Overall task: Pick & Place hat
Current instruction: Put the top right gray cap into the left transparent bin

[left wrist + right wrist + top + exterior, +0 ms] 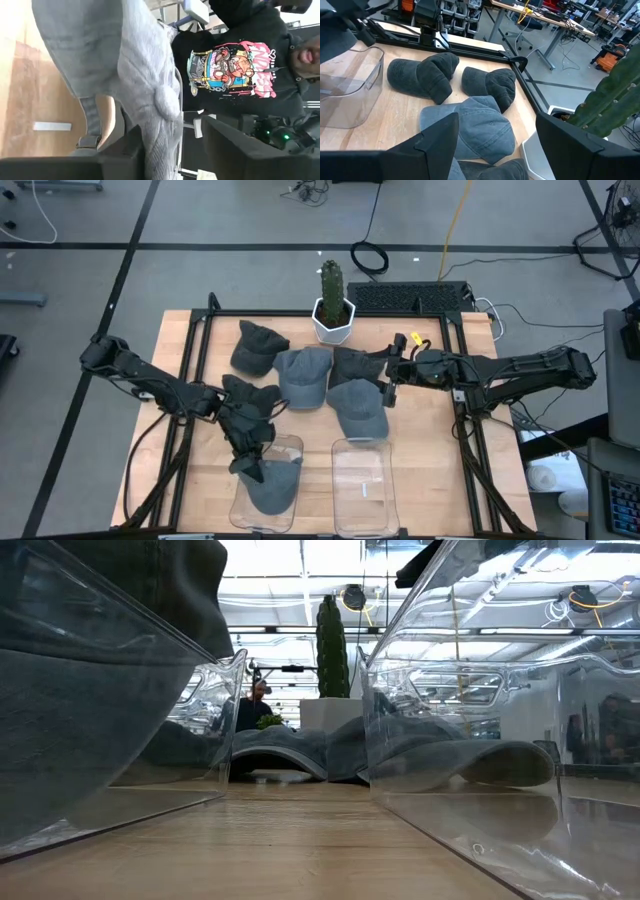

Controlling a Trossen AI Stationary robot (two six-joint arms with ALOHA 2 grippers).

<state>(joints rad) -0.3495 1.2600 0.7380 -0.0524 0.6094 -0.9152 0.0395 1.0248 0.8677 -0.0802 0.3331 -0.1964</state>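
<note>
My left gripper (245,450) is letting go of a grey cap (272,486) at the left clear bin (238,512). In the left wrist view the cap (125,60) hangs away from my gripper (172,150). In the low view its cloth (80,690) fills that bin. Several other caps lie on the table: dark ones (258,345) (355,365) (250,395) and blue-grey ones (303,375) (360,408). My right gripper (390,385) is open above the right end of this pile. In its wrist view (495,155) a blue-grey cap (470,130) lies under the fingers. My left gripper is releasing the grey cap's crown cloth (160,145) between its two fingers, close to the top button (165,100). The fingers point more sideways than down. The cap hangs below them, and its lower part (272,492) lies inside the left bin. How many layers it held I cannot tell.
A second clear bin (362,485) stands right of the first, near the table's near edge. A cactus in a white pot (332,305) stands at the far edge, with a keyboard (410,298) beside it. A person in a black printed hoodie (235,65) is at the table's near side.
</note>
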